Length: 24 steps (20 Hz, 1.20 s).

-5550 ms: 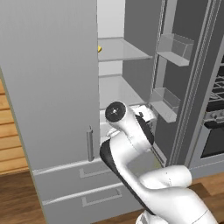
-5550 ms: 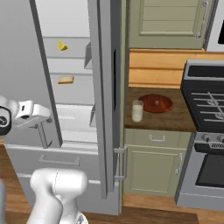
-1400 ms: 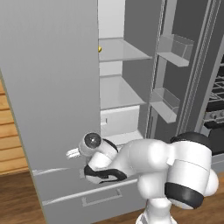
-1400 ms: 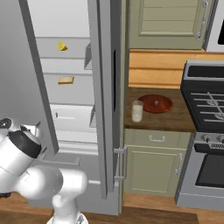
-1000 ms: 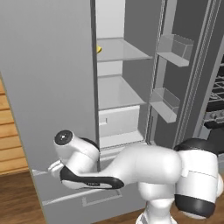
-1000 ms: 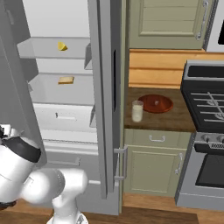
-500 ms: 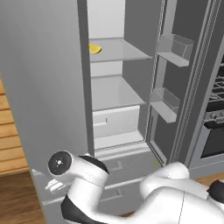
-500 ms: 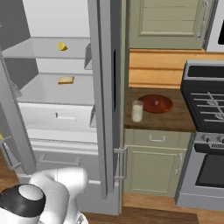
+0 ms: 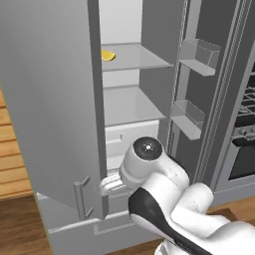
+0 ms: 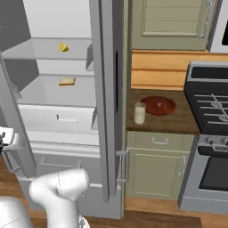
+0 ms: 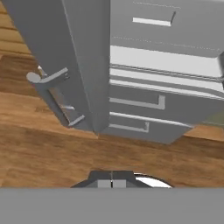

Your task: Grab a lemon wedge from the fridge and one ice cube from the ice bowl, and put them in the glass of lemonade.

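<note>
The fridge has its left door swung wide, leaving the lemon wedge reachable on the upper shelf; the gripper sits low beside that door; I cannot tell how its jaws stand.

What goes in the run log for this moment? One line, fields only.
fridge: left door open | lemon wedge: upper shelf | glass of lemonade: counter, beside ice bowl | gripper: shut, empty, low by the door
</note>
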Tool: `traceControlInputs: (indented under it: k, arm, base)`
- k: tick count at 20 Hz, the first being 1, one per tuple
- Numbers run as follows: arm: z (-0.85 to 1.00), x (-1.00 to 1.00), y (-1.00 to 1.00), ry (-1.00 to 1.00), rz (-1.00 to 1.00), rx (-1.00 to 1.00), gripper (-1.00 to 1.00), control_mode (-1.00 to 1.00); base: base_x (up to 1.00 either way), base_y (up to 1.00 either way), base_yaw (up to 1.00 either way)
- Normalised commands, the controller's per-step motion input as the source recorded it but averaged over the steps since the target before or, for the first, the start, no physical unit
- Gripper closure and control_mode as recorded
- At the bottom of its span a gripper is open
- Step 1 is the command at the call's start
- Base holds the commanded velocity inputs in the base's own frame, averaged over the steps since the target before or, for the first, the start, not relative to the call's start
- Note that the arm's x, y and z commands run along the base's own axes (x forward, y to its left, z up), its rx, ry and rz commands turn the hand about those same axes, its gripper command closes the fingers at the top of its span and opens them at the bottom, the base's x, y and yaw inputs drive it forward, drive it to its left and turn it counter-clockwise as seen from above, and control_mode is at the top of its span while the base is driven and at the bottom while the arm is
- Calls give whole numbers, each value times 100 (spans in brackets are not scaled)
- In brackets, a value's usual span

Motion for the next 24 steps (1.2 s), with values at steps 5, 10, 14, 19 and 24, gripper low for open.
traceControlInputs:
  k: [5, 10, 14, 19, 24]
  arm:
    - [17, 69, -86, 0, 0, 31, 100, -100]
    - [5, 87, -8, -1, 2, 28, -100, -100]
    - [6, 100, 14, 0, 9, 26, -100, -100]
    - [2, 72, 34, 7, 17, 23, -100, -100]
    - [0, 29, 52, 7, 26, 14, -100, -100]
  base:
    - [0, 0, 0]
    - [0, 0, 0]
    - [0, 0, 0]
    - [0, 0, 0]
    - [0, 0, 0]
